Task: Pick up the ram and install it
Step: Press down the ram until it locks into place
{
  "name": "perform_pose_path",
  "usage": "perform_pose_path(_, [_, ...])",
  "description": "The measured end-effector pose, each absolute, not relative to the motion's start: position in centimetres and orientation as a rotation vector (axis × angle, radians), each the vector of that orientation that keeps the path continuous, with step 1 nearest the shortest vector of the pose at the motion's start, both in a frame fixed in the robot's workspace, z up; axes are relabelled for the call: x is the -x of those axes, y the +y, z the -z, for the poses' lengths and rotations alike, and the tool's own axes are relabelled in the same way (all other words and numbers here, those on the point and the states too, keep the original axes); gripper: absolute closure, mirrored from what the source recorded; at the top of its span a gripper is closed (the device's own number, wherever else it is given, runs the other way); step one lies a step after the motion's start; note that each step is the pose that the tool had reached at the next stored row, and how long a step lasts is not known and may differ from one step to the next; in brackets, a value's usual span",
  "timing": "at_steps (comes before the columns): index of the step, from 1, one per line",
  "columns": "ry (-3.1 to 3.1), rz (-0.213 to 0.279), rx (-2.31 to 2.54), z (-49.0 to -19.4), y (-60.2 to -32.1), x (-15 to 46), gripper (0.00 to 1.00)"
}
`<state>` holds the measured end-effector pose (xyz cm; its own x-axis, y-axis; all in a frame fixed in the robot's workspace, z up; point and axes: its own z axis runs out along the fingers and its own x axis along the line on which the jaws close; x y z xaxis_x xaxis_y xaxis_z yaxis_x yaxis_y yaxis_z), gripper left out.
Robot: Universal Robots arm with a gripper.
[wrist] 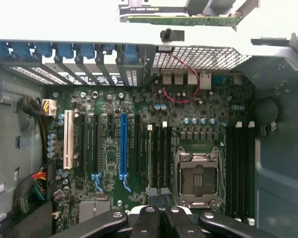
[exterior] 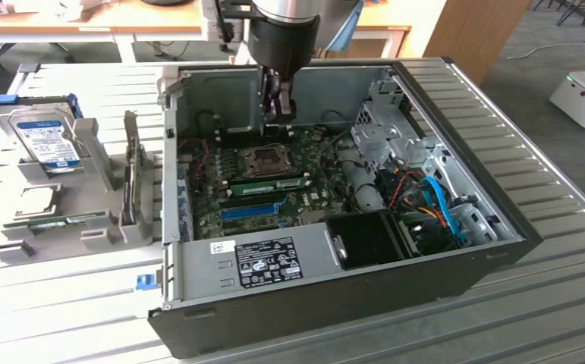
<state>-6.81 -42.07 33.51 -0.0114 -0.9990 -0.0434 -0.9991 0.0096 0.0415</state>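
A thin green ram stick (exterior: 64, 221) lies flat in the grey holder (exterior: 100, 235) on the exterior view's left, outside the computer case (exterior: 495, 250). What looks like a second green stick (exterior: 272, 184) stands on edge in the slots just near of the CPU socket (exterior: 267, 160). My gripper (exterior: 278, 114) hangs inside the case over the far part of the motherboard, well away from the holder. In the wrist view my gripper (wrist: 157, 194) is shut with nothing between its fingers, above the end of the black memory slots (wrist: 160, 153) beside the CPU socket (wrist: 196, 178).
The holder also carries a silver hard drive (exterior: 47, 140) with a blue label and an upright expansion card (exterior: 133, 178). A blue slot (exterior: 249, 210), a black fan housing (exterior: 373, 239) and coloured cables (exterior: 429, 201) sit inside the case. The slatted table (exterior: 59, 303) lies around it.
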Motion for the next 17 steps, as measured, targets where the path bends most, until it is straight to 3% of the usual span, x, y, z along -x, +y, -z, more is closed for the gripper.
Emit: perform_pose_path(17, [2.232,-0.096,2.208,-33.5,-42.2,4.7,0.89])
